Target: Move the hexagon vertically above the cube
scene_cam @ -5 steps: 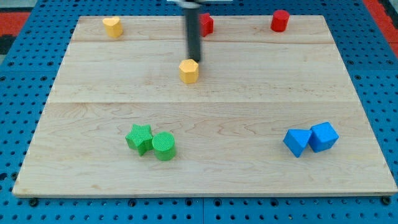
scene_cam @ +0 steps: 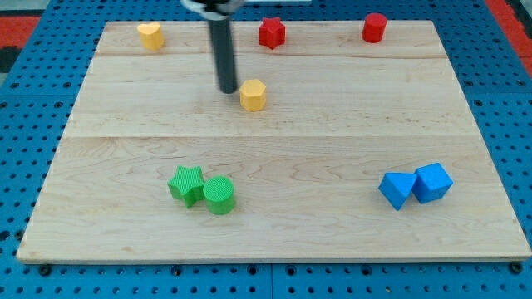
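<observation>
A yellow hexagon block (scene_cam: 253, 95) lies on the wooden board, above the middle. My tip (scene_cam: 228, 89) stands just to its left, a small gap apart. A blue cube (scene_cam: 433, 182) sits at the lower right, touching a second blue block (scene_cam: 397, 189) on its left.
A yellow block (scene_cam: 150, 35) is at the top left. A red star (scene_cam: 272, 32) and a red cylinder (scene_cam: 374, 27) lie along the top edge. A green star (scene_cam: 187, 183) and a green cylinder (scene_cam: 219, 195) touch at the lower left. The board's edge (scene_cam: 274, 259) runs along the bottom.
My tip moved left, from just above the yellow hexagon to its left side. The red star is now uncovered. No block has moved.
</observation>
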Motion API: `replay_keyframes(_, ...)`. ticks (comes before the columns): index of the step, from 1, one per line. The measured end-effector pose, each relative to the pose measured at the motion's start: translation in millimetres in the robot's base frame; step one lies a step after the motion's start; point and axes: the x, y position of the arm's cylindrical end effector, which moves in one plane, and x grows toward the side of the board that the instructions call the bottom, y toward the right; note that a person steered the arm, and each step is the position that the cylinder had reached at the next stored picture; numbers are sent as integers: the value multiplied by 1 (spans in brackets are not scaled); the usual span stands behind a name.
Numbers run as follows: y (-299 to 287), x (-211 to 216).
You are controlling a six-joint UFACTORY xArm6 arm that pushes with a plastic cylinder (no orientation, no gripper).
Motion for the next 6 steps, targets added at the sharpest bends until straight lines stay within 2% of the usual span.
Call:
replay_keyframes(1, 73, 0)
replay_keyframes(2, 2, -4)
replay_keyframes(3, -4, 23)
replay_keyframes(5, 187, 36)
replay_keyframes(6, 206, 36)
